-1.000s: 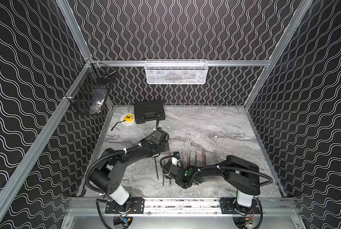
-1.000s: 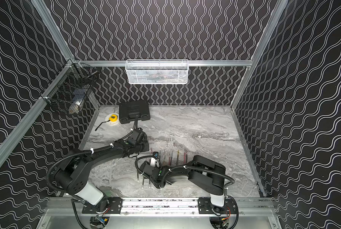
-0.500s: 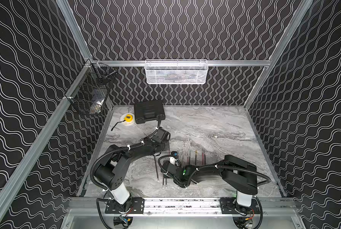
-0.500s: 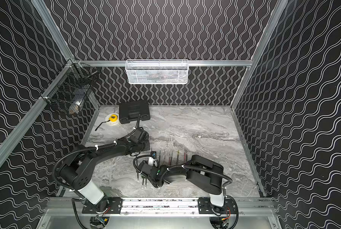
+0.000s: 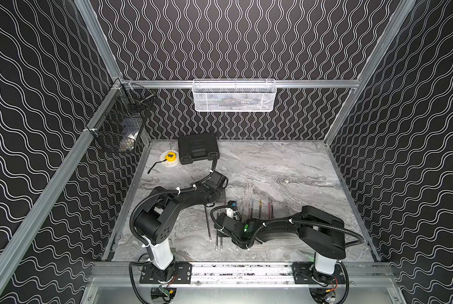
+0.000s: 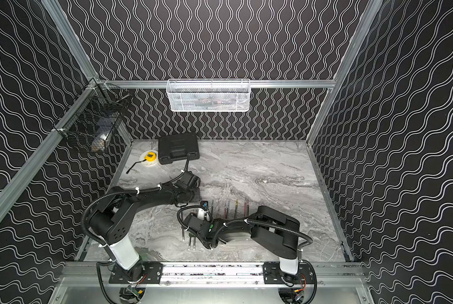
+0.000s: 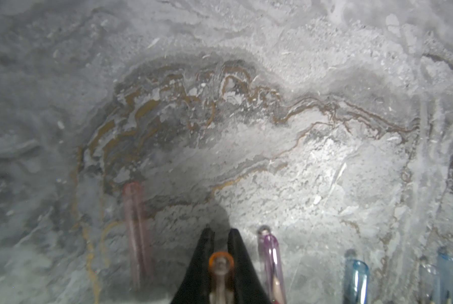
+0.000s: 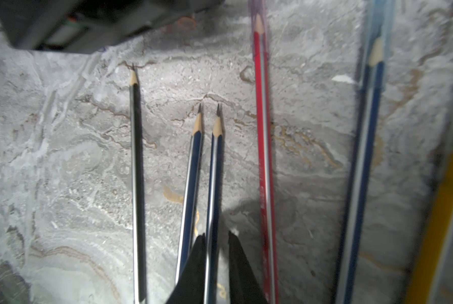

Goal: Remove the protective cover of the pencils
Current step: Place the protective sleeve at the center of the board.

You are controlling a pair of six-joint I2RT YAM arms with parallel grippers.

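- Three uncapped pencils lie side by side on the grey marbled table (image 5: 272, 168): one black pencil (image 8: 137, 184) and a dark blue pair (image 8: 192, 171). Their sharpened tips point toward the back wall.
- Right gripper (image 8: 216, 234): fingers a little apart, straddling one of the dark blue pair. A sliver of table shows between the pencil and one finger, so nothing is clamped.
- Left gripper (image 7: 220, 231): fingers pressed together on an orange cap (image 7: 221, 260), a translucent tube with its round mouth facing the wrist camera. Too blurred to tell whether anything sits inside.
- Near that grip, on the table: a pink cap (image 7: 134, 231), blurred; a purple cap (image 7: 270, 260) with a pencil tip inside; a blue cap (image 7: 355, 279).
- Red pencil (image 8: 264, 158) wears the purple cap. Blue pencil (image 8: 361, 158) wears a blue one. Yellow pencil (image 8: 436, 223) is blurred at the frame edge.
- In both top views the capped row (image 5: 260, 209) lies front centre, just beyond the right arm, with the bare ones beside it.
- Back left: black case (image 5: 197, 147), yellow tape measure (image 5: 170, 157).
- White mesh basket (image 5: 234, 96) hangs on the back rail, black wire basket (image 5: 120, 126) on the left rail.
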